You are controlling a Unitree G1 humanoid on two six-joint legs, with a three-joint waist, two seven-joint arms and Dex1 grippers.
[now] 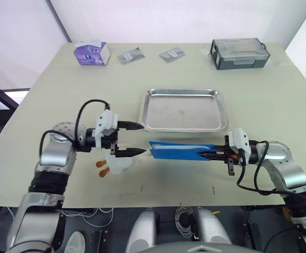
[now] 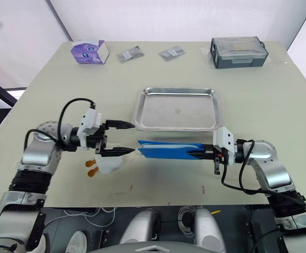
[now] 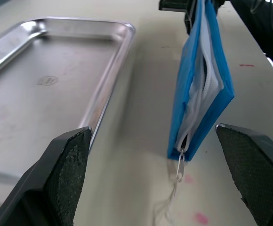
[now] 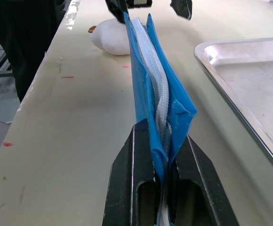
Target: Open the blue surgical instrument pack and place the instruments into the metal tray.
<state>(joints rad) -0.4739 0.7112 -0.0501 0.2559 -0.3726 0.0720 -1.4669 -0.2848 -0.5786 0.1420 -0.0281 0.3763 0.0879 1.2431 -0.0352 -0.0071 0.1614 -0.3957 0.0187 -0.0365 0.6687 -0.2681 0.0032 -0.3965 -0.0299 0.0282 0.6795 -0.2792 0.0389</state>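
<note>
right hand (image 4: 161, 155): clamped on one end of the blue surgical instrument pack (image 1: 180, 151), held edge-up just in front of the metal tray (image 1: 183, 109) | left hand (image 1: 137, 139): fingers wide apart at pack's other end, holding nothing

A pale table (image 1: 63, 95) carries the metal tray (image 1: 183, 109) at centre, a purple tissue box (image 1: 92, 53), two grey sachets (image 1: 130, 56), a grey lidded box (image 1: 239, 52) and a white bundle (image 1: 118, 164)

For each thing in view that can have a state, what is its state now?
blue surgical instrument pack: held on edge above the table, zipper partly open
metal tray: empty
left gripper: open, fingers near the pack's end
right gripper: shut on the pack
grey lidded box: closed
</note>
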